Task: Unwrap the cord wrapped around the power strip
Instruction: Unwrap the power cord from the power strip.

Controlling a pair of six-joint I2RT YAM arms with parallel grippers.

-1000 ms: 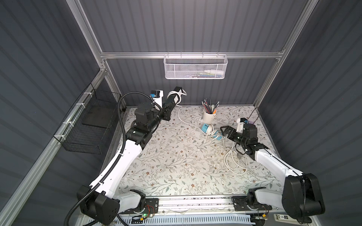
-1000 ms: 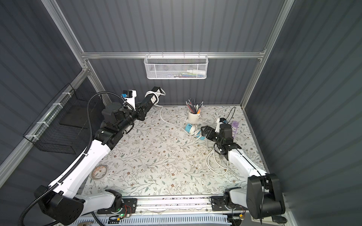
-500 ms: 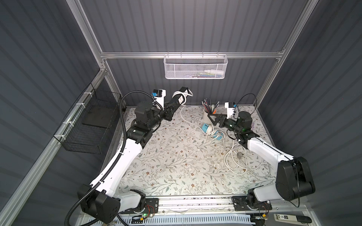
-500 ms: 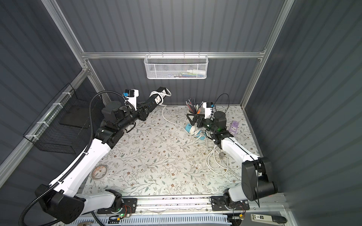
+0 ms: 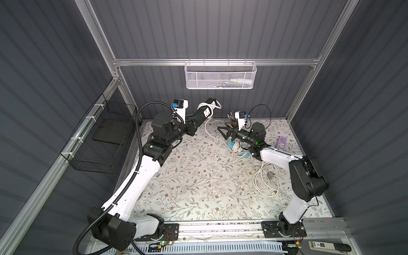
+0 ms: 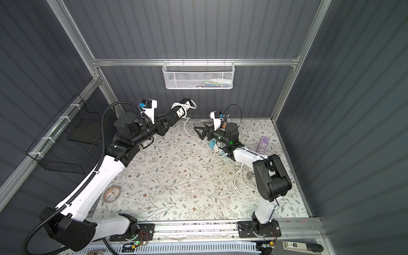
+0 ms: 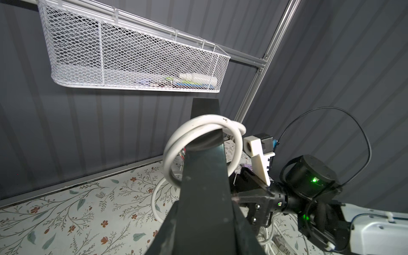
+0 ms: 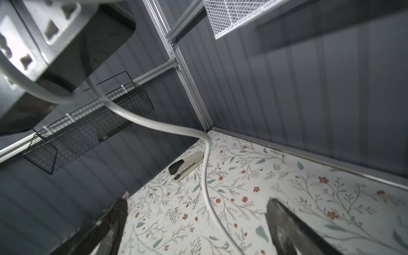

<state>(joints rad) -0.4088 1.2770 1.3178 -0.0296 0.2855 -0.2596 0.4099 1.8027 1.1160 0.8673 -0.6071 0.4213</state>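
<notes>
the power strip (image 5: 207,113) is black with a white socket face, and the cord (image 7: 205,122) is plain white. the mat (image 5: 194,176) is pale cream, printed all over with grey-green leafy twigs and small rust-red flowers. the socket block (image 5: 282,142) is lilac, the stapler (image 8: 187,164) cream and black, the walls (image 5: 220,33) dark grey with ribbed stripes, the mesh basket (image 5: 220,77) white, the wire basket (image 5: 99,143) black.
</notes>
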